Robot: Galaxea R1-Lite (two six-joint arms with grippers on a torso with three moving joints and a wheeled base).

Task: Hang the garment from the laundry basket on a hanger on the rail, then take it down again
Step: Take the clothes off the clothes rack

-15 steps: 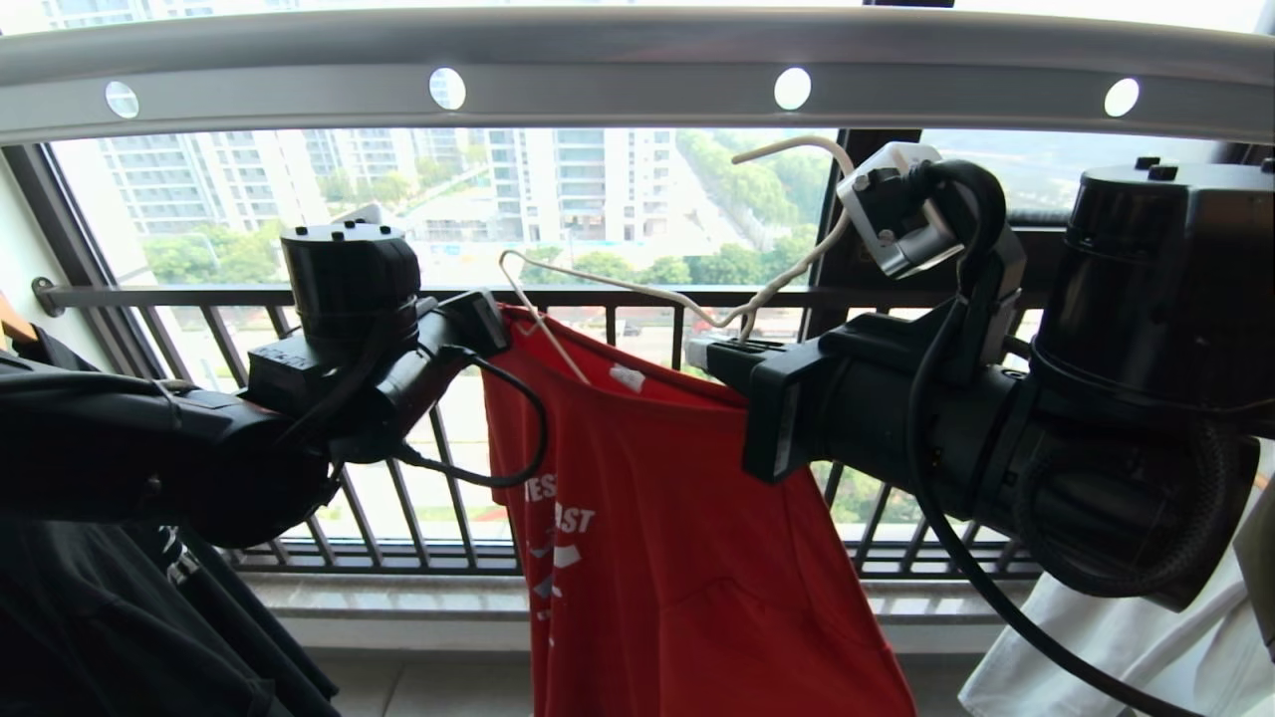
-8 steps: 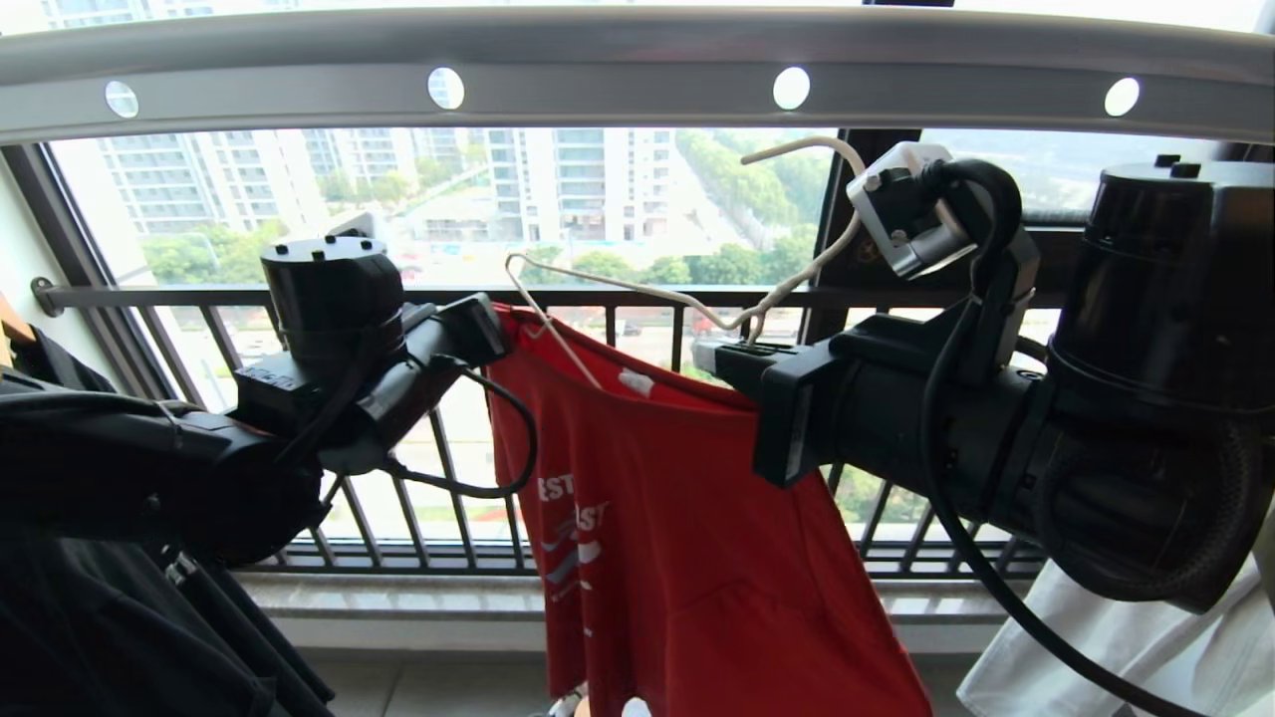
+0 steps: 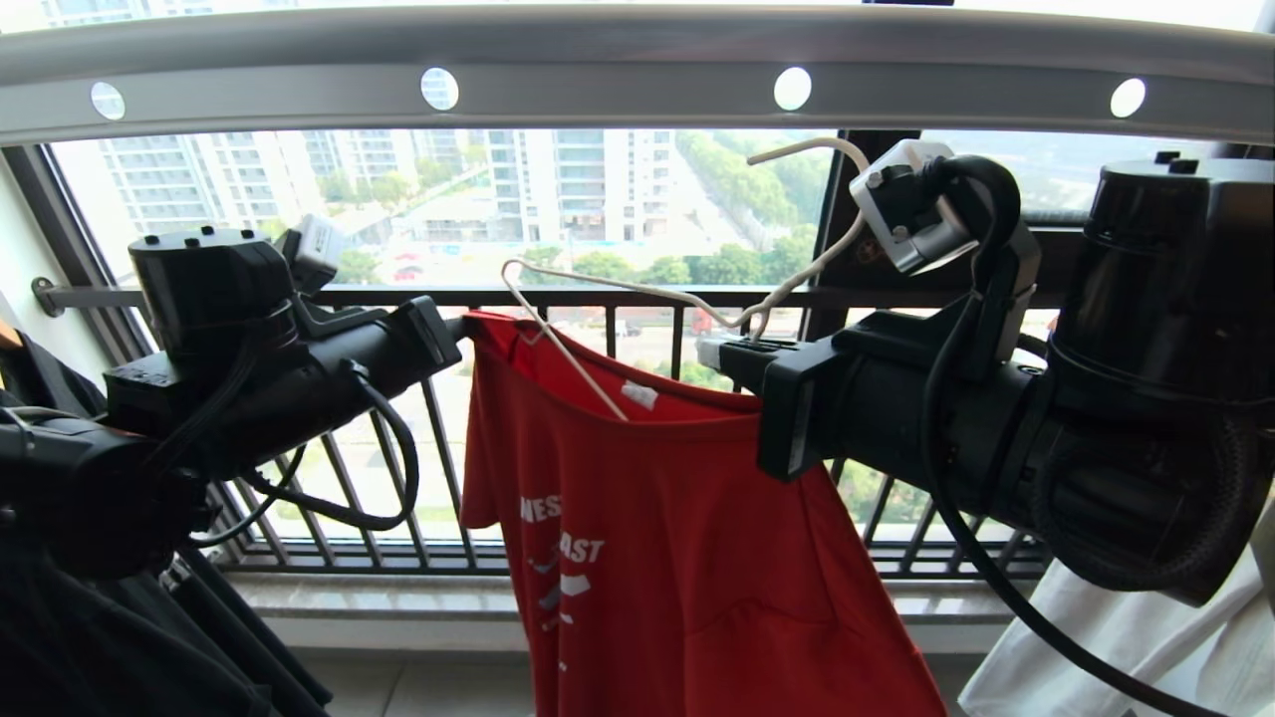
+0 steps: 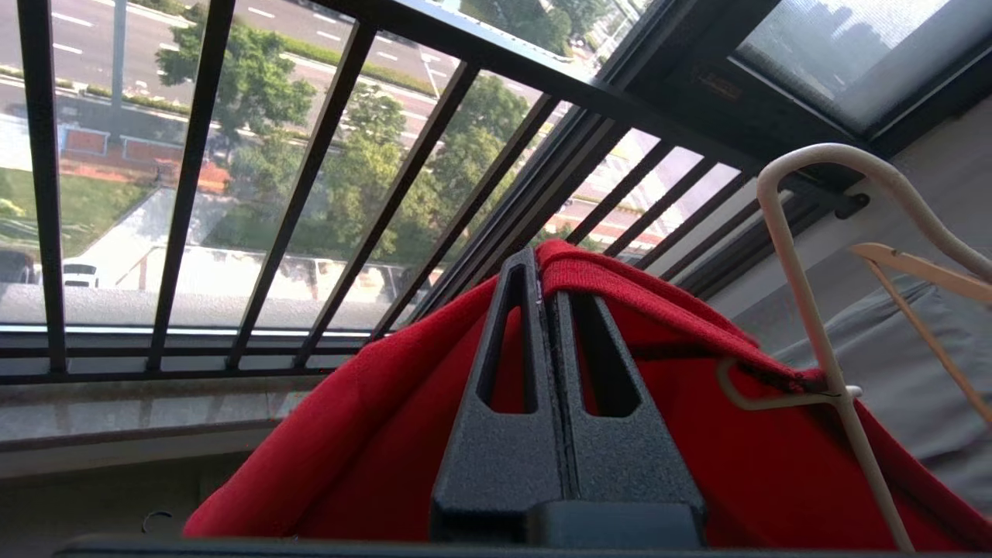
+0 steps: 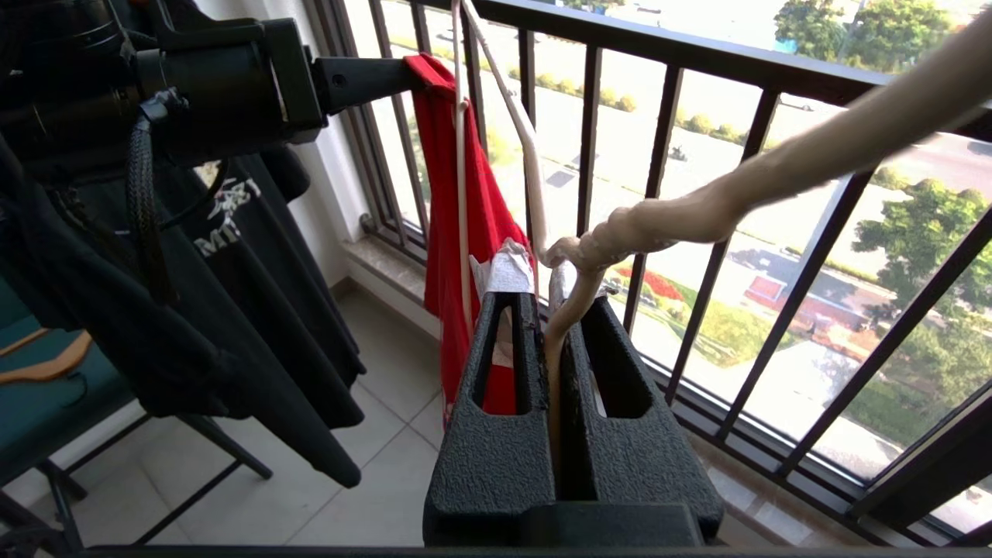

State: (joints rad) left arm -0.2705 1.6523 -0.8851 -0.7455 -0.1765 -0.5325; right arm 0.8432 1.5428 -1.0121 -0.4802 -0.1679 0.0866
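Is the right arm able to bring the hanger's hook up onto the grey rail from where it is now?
Probably yes. The right claw is shut on the hanger at its twisted neck, and the hook stands free just under the rail, with nothing between them. The left claw only pinches the garment to the side.

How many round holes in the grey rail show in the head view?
4, spaced along the rail: far left, left of centre, right of centre, far right. More may lie beyond the picture's edges.
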